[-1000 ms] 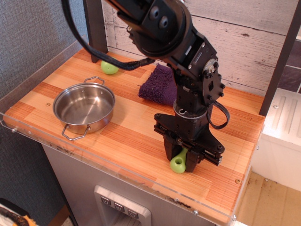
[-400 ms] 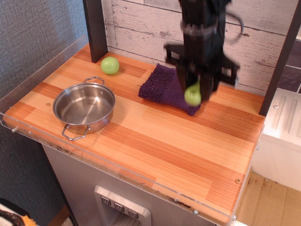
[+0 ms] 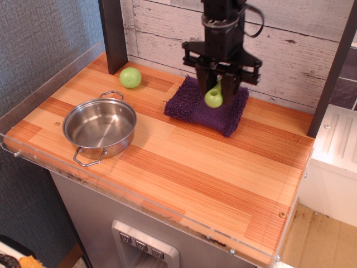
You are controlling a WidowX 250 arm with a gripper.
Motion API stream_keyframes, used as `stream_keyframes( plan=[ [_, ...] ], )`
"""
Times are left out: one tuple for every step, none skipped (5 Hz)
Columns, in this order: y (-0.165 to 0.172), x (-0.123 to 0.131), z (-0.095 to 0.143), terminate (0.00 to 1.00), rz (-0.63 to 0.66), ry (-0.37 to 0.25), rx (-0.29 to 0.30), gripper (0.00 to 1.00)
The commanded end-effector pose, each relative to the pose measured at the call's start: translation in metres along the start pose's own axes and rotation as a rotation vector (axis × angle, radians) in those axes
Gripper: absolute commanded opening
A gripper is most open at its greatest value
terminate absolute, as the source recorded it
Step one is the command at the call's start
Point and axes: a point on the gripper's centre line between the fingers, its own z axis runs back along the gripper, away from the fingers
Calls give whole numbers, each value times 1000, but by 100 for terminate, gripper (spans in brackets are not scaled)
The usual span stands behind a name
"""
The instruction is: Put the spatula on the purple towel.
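Wooden counter (image 3: pixel 184 167), whitewashed plank wall behind. Black gripper (image 3: pixel 218 84) pointing straight down, hanging over purple towel (image 3: pixel 192 106) at back of counter, fingers (image 3: pixel 231 86) pinching spatula (image 3: pixel 214 97). Steel pot (image 3: pixel 99 127) at left, well apart from towel. Spatula gripped between fingers above towel, lime-green handle with hole hanging lowest, blade hidden. Light-green ball (image 3: pixel 130 77) near back left corner, beside dark post.

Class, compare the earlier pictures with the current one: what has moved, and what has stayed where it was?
The gripper has carried the spatula from the front of the table up and back, then slightly leftward, so it now hangs over the purple towel, still gripped. The towel, the steel pot and the green ball have not moved.
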Motion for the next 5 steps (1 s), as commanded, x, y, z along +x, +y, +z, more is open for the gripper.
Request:
stream_keyframes(
  plan=[
    [37, 6, 0, 0, 67, -20, 33, 0],
    [48, 9, 0, 0, 83, -17, 37, 0],
    [44, 10, 1, 0, 81, -3, 13, 100],
    [30, 11, 5, 0, 51, -8, -13, 100],
    [22, 12, 23, 0, 19, -31, -41, 100]
  ],
)
